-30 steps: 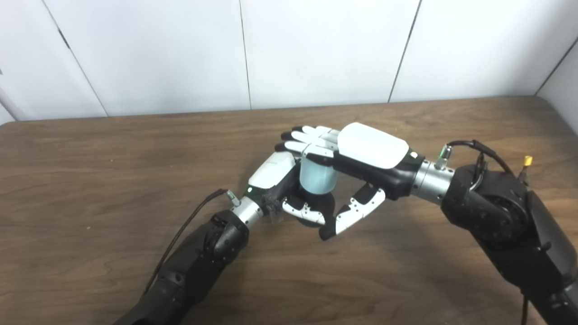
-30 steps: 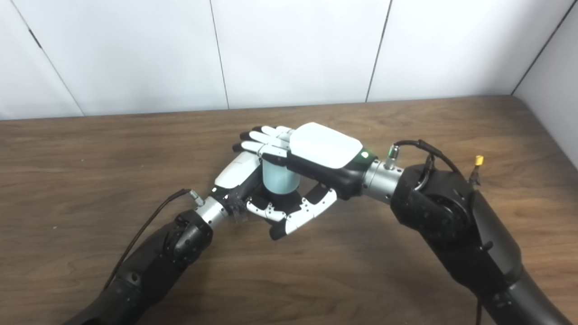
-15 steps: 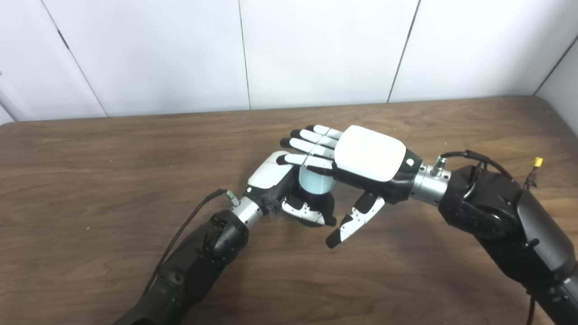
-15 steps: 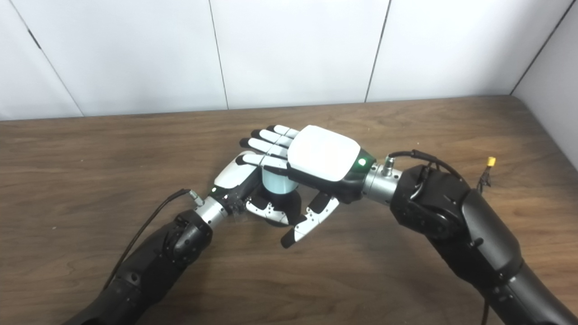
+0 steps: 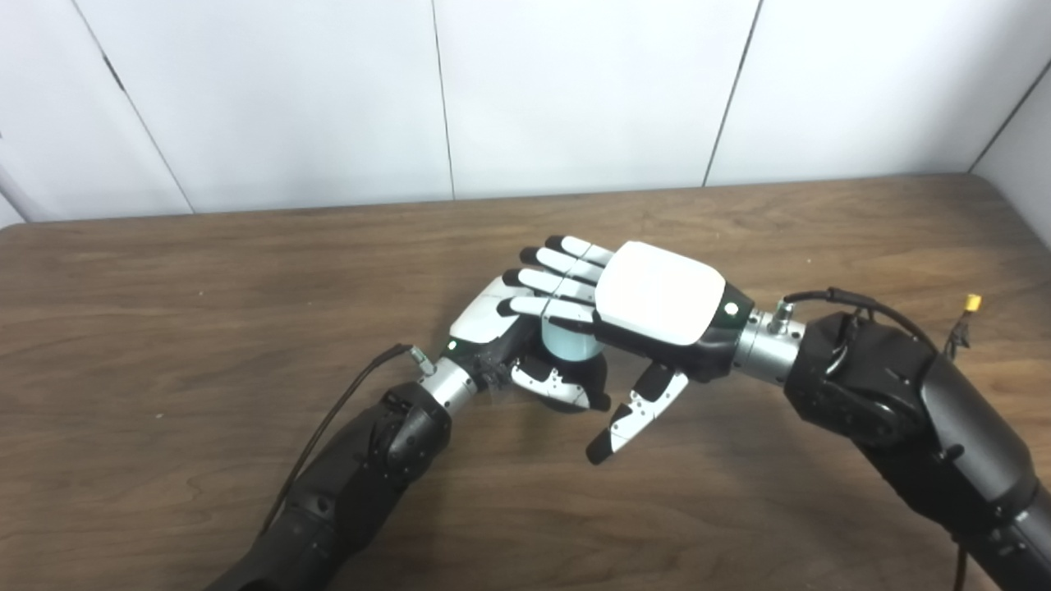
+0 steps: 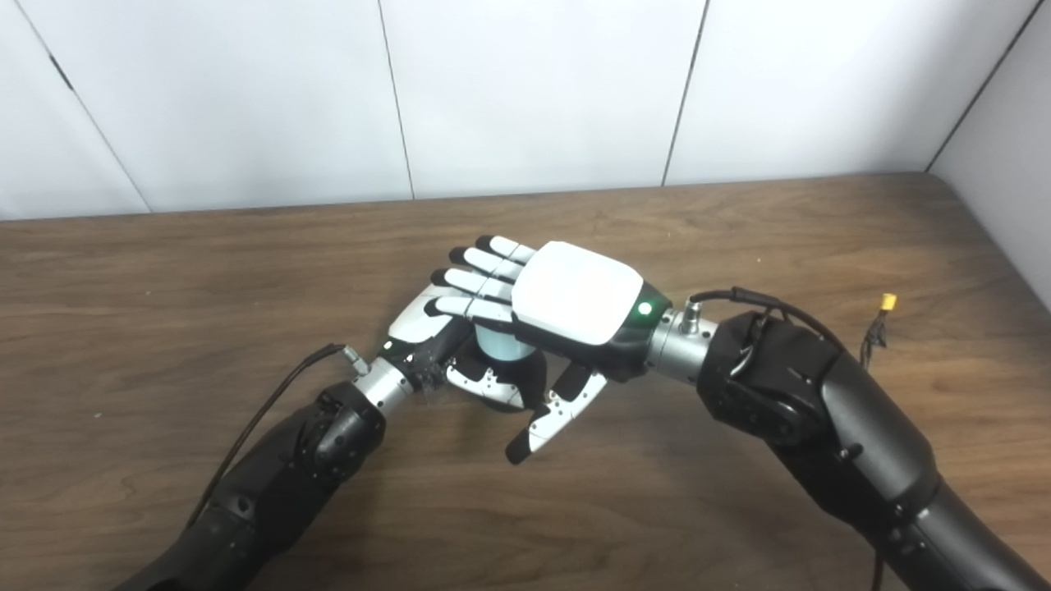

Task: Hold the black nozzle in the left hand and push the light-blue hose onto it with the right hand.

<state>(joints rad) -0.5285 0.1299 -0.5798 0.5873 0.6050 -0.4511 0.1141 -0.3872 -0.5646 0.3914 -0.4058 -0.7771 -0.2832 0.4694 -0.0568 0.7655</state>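
My left hand (image 5: 502,327) sits near the middle of the table, shut around the black nozzle (image 5: 593,374), which is mostly hidden by its fingers and thumb. The light-blue hose (image 5: 565,345) stands upright on the nozzle; only a short band of it shows. My right hand (image 5: 649,302) lies flat on top of the hose, palm down. It is open, with the fingers stretched out over the left hand and the thumb (image 5: 628,414) hanging free toward the table's front.
The brown wooden table (image 5: 164,328) runs to a white panelled wall (image 5: 575,90) at the back. A black cable (image 5: 345,406) trails from my left wrist. Another cable loops at my right wrist, with a small yellow connector (image 5: 973,303) beside the forearm.
My right hand has flattened and come down on the hose, shifting slightly left. Much less of the light-blue hose shows than a second ago. The left hand has stayed put.
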